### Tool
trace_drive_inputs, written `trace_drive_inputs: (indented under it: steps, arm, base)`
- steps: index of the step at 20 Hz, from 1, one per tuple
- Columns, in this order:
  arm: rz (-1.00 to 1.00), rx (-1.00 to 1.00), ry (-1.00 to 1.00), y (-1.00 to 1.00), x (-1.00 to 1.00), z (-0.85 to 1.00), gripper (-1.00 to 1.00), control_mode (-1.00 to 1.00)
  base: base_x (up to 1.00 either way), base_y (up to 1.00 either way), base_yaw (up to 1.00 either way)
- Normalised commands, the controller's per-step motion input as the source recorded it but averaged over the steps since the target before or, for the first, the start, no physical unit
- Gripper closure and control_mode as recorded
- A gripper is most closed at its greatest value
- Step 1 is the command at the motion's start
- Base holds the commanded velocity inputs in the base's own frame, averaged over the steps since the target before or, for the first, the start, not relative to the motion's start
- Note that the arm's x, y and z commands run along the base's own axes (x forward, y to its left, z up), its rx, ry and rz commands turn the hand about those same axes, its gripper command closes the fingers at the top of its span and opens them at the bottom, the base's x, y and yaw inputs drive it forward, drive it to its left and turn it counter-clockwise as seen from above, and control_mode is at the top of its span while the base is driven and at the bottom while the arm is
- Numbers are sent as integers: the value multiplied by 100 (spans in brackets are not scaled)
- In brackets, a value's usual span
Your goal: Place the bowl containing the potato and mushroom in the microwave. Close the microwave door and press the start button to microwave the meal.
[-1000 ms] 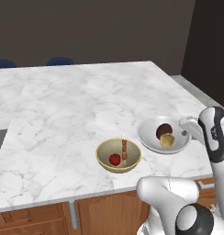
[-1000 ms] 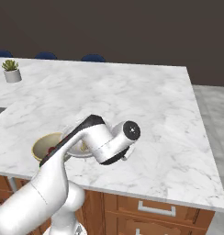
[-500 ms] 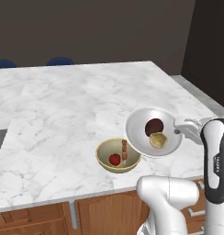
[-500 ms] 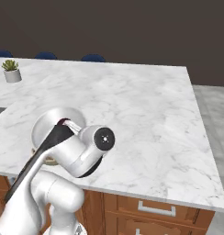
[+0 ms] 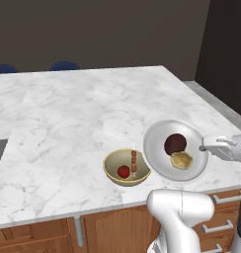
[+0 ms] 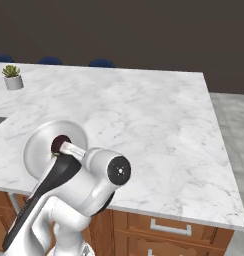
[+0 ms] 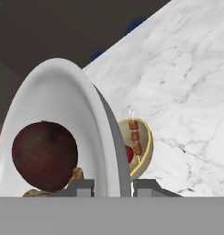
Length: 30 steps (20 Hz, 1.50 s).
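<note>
My gripper (image 7: 113, 186) is clamped on the rim of the bowl (image 5: 162, 141), one finger on each side of its thin white wall in the hand view. I hold the bowl lifted off the counter (image 5: 78, 118), tilted so its inside faces the left base camera. In that view the pinch sits at the bowl's 3 o'clock edge.

Inside the bowl, the potato (image 5: 175, 143) lies near the middle, dark reddish-brown, and the mushroom (image 5: 181, 160) touches it at its 5 o'clock. In the hand view the potato (image 7: 44, 155) looms large against the bowl's white inner face, with a sliver of the mushroom (image 7: 76, 173) peeking out at its 4 o'clock.

Just past the bowl, at its 8 o'clock in the left base view, the tan bowl (image 5: 115, 175) rests on the marble, holding a red fruit (image 5: 123, 171) and a skewer (image 5: 134, 162).

Farther off, in the right base view, a small potted plant (image 6: 13, 77) stands near the counter's far left edge, at 10 o'clock from my bowl. Blue chair backs (image 6: 101, 63) show beyond the far edge.
</note>
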Motion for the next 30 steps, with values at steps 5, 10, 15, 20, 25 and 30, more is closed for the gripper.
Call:
trace_drive_inputs:
  steps: [5,10,15,20,25,30]
  arm:
    - [3,0,2,0,16,1,100,-100]
    - [0,0,2,0,-3,0,100,-100]
    - [22,0,0,5,-28,-1,100,-100]
    - [42,0,0,16,-15,-5,100,-100]
    - [5,4,-4,-18,39,5,100,-100]
    - [-6,1,-9,-14,23,0,100,-100]
  base:
    - [0,0,0]
    - [0,0,0]
    - [0,0,0]
    - [0,0,0]
    - [0,0,0]
    - [0,0,0]
